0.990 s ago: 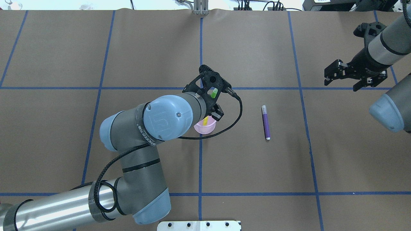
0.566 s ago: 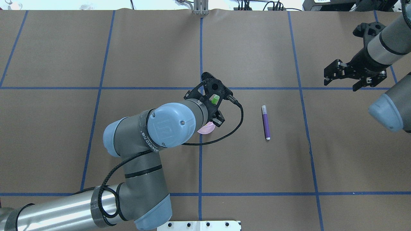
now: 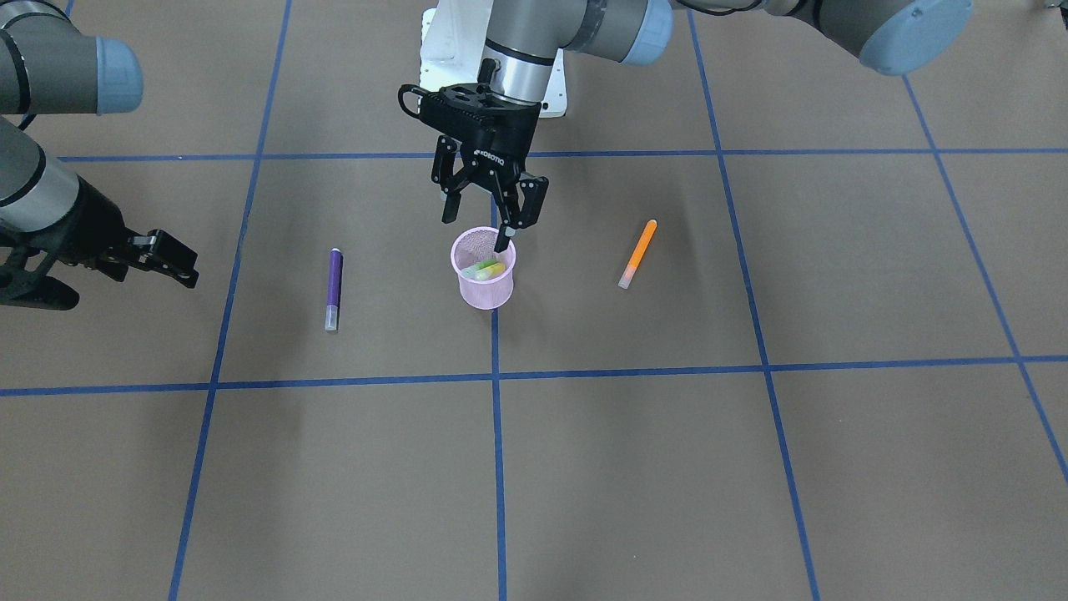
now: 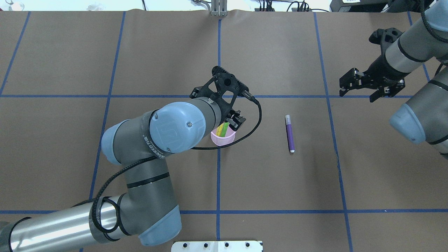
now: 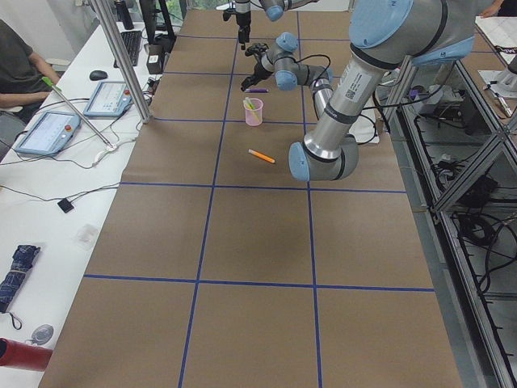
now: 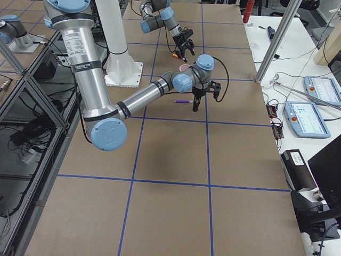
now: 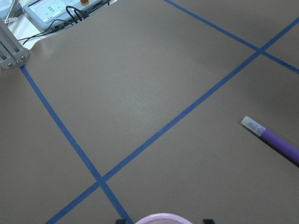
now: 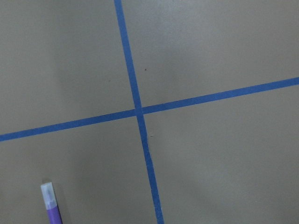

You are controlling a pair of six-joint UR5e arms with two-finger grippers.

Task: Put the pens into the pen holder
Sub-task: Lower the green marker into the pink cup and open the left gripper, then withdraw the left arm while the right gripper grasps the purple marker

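The holder (image 3: 486, 294) stands upright mid-counter (image 3: 584, 467) on a tape line (image 3: 496, 417), with the green pen (image 3: 481, 265) and yellow pen (image 3: 494, 270) leaning side by side inside it. The purple pen (image 3: 334, 288) lies flat on the right arm's side and the orange pen (image 3: 637, 253) flat on the left arm's side, both well apart from the holder. The left tool (image 3: 477, 227) hangs directly over the holder, spread and empty. In the front view one fingertip overlaps the rim, though both fingertips are well above it. A sideways move at this height would clear the rim and not tip so light a holder. The wrist cable (image 4: 257, 119) loops close by the holder in the overhead view and might drag it on a low swing. The right tool (image 4: 356, 93), also spread and empty, hovers beyond the purple pen. A round pen on bare paper probably rolls if one finger lands first, and a pinch near the cap end would leave it drooping and hard to aim. The two leaning pens partly bar the holder's mouth, so a third dropped at a slant may catch on them or bounce out. Both arms heading for the holder together could also clash.
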